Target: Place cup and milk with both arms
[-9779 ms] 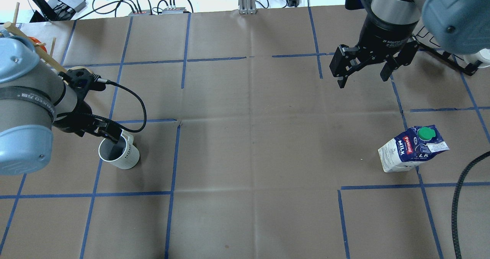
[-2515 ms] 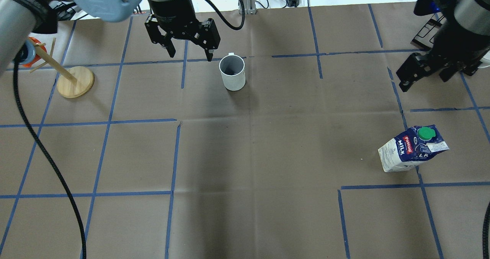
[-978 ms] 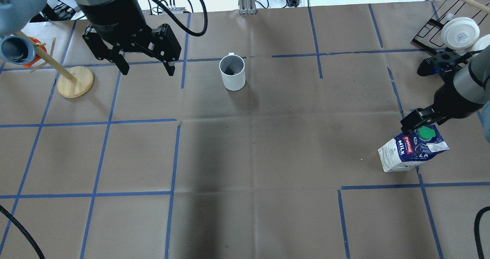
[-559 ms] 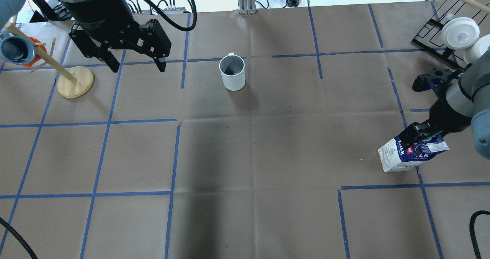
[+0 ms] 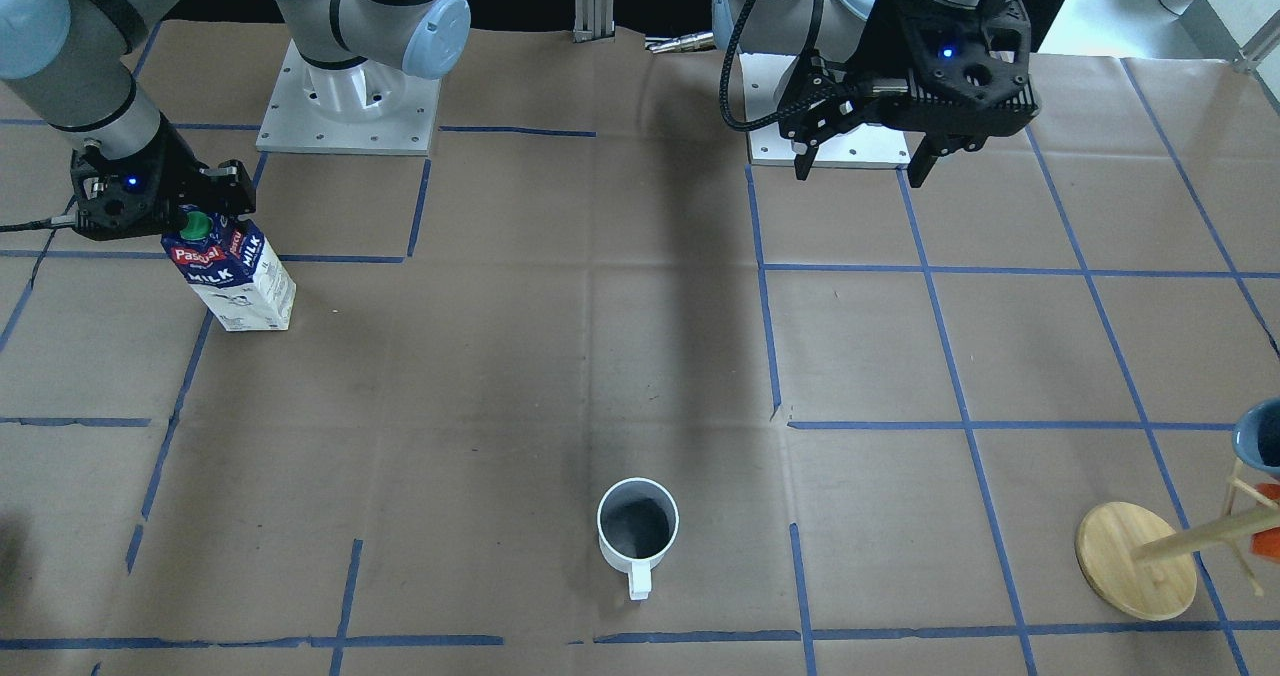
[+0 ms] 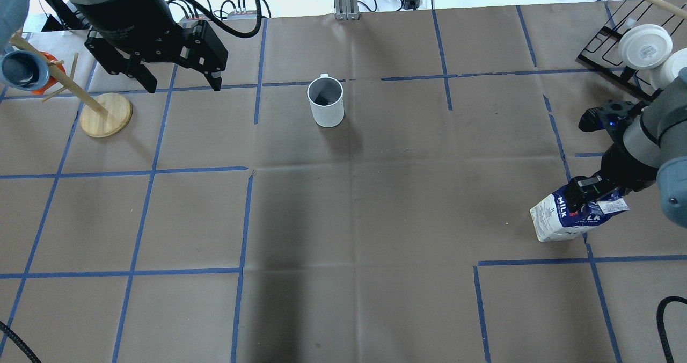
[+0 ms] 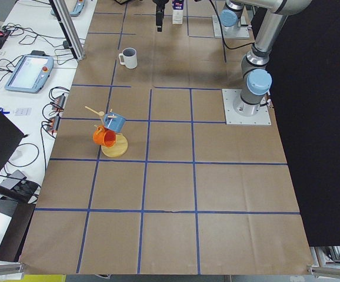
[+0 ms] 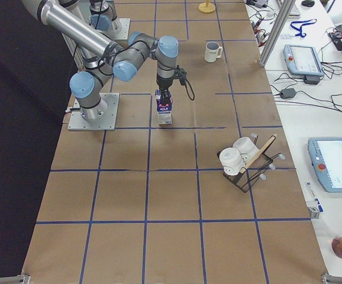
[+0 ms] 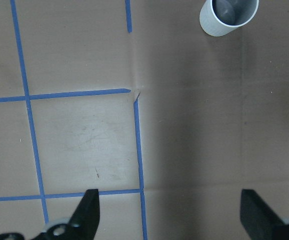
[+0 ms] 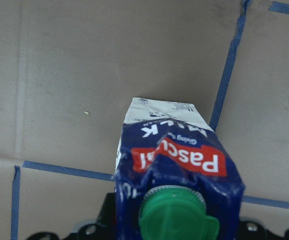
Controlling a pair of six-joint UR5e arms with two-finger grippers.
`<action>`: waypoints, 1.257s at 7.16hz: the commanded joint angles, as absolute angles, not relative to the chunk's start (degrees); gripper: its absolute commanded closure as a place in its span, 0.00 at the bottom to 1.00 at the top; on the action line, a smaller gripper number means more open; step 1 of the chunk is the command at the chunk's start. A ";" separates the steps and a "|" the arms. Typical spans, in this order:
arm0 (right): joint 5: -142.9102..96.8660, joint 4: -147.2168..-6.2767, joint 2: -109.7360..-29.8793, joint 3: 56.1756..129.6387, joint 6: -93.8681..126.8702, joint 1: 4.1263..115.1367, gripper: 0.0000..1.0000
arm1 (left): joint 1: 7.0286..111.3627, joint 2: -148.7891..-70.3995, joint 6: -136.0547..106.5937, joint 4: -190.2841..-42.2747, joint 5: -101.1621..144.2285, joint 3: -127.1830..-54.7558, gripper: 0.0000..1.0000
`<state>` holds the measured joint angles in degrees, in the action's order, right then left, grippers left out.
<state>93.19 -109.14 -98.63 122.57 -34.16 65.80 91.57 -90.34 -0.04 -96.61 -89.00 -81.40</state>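
Observation:
The cup stands upright at the far middle of the table, handle toward the far edge; it also shows in the front view and the left wrist view. My left gripper is open and empty, high and well to the left of the cup. The milk stands at the right, at the left in the front view. My right gripper is low over the carton's top and straddles it. In the right wrist view the milk and its green cap fill the gap between the jaws, which look open.
A wooden mug tree with a blue and an orange mug stands at the far left. A black wire rack with white cups stands at the far right. Blue tape lines cross the brown paper. Cables lie beyond the far edge.
My left gripper brought the cup to the far middle, let go and drew back left, open. My right gripper came down from the far right onto the milk's top. The milk has not moved.

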 commanded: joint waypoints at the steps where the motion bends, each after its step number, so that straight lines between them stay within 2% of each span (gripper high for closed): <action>1: 93.52 -109.16 -98.70 122.52 -33.84 65.83 0.33 | 90.18 -90.00 0.18 -95.81 -88.86 -81.91 0.00; 6: 94.22 -107.58 -98.09 115.42 -33.66 65.92 0.34 | 90.09 -89.56 0.70 -93.96 -89.03 -82.97 0.00; 8: 94.40 -99.43 -95.65 106.48 -30.88 66.27 0.34 | 90.00 -89.65 0.88 -93.34 -89.03 -82.97 0.01; 9: 94.05 -96.97 -90.93 101.30 -28.24 67.49 0.34 | 90.00 -89.65 0.88 -93.08 -89.03 -82.97 0.01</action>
